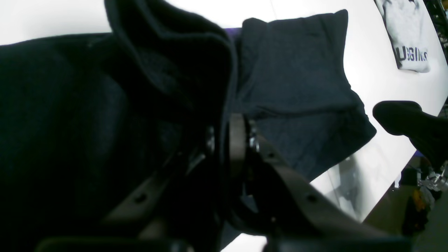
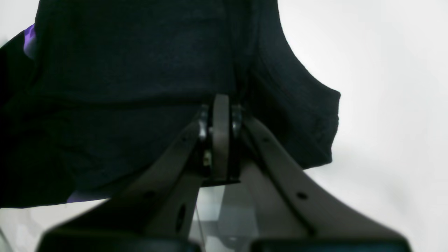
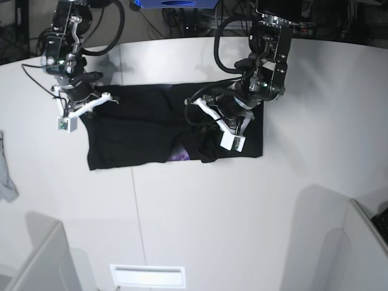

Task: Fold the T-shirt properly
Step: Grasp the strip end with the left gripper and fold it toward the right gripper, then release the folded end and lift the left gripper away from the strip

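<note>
On table [image 3: 315, 121] centre: black shirt [image 3: 139, 130], long axis left-right | both grippers, left [image 1: 224, 140] and right [image 2: 221, 115], clamp shirt cloth | purple print mostly hidden under folds

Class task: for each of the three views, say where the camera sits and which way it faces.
Left wrist: behind the left tool, facing the large black cloth T-shirt and white table.
Right wrist: behind the right tool, facing shirt cloth.
Base: overhead, looking down; both arms show.
All views share the T-shirt.
</note>
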You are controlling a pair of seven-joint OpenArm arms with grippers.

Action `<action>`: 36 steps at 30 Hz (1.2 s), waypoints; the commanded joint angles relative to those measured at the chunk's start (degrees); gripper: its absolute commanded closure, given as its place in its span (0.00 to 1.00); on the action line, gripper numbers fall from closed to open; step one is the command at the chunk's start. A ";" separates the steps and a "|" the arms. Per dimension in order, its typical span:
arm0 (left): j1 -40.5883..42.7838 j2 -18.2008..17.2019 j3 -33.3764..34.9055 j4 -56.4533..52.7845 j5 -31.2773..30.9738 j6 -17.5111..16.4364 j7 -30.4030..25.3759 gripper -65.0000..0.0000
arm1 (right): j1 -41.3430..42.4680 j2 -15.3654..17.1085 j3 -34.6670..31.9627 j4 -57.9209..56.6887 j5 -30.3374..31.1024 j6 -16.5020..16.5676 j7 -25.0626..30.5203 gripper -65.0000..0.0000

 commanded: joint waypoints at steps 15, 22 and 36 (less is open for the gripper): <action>-1.53 0.33 0.37 0.88 -0.85 -0.40 -1.06 1.00 | 0.39 0.49 0.05 0.83 0.48 0.25 1.16 1.00; -1.53 0.33 0.46 0.88 -0.85 -0.40 -1.06 1.00 | 0.39 0.49 0.05 0.83 0.48 0.25 1.16 1.00; -1.44 0.33 0.46 -0.61 -0.85 -0.40 -0.97 0.83 | 0.39 0.49 0.05 0.83 0.48 0.25 1.16 1.00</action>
